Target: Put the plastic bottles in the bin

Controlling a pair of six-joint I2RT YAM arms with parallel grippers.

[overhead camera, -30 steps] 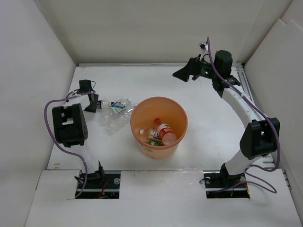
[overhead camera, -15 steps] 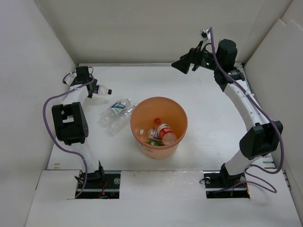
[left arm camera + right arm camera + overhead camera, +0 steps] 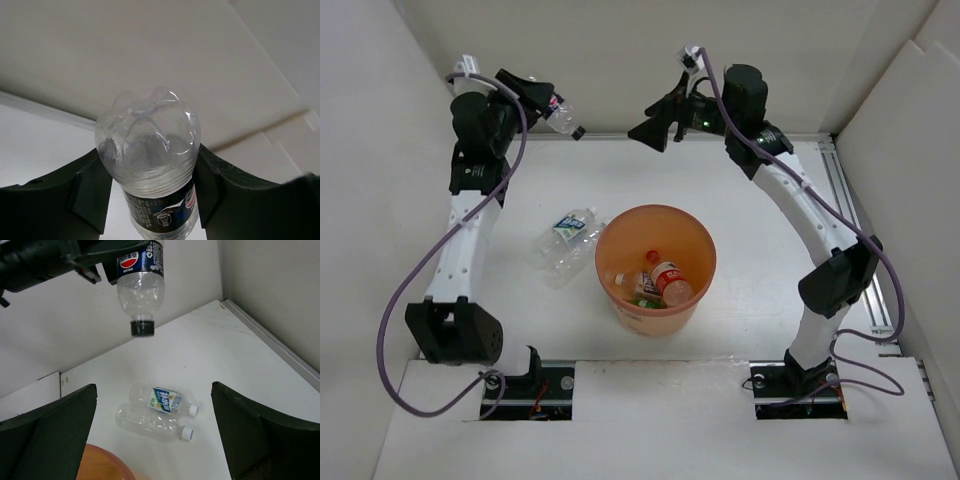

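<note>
My left gripper (image 3: 535, 95) is shut on a clear bottle with a dark blue label (image 3: 560, 113), held high near the back wall, cap pointing down toward the right; it fills the left wrist view (image 3: 150, 165) and shows in the right wrist view (image 3: 140, 277). The orange bin (image 3: 610, 262) stands mid-table with a red-capped bottle (image 3: 670, 282) and others inside. Two clear bottles lie left of it, one labelled (image 3: 570, 226) (image 3: 165, 400), one plain (image 3: 560, 255) (image 3: 152, 421). My right gripper (image 3: 650, 130) is open and empty, raised above the back of the table.
White walls enclose the table on the left, back and right. A metal rail (image 3: 850, 230) runs along the right edge. The bin's rim (image 3: 97, 462) shows at the bottom of the right wrist view.
My left arm has lifted the dark-labelled bottle from the table up and back toward the wall. My right gripper has swung left and higher.
</note>
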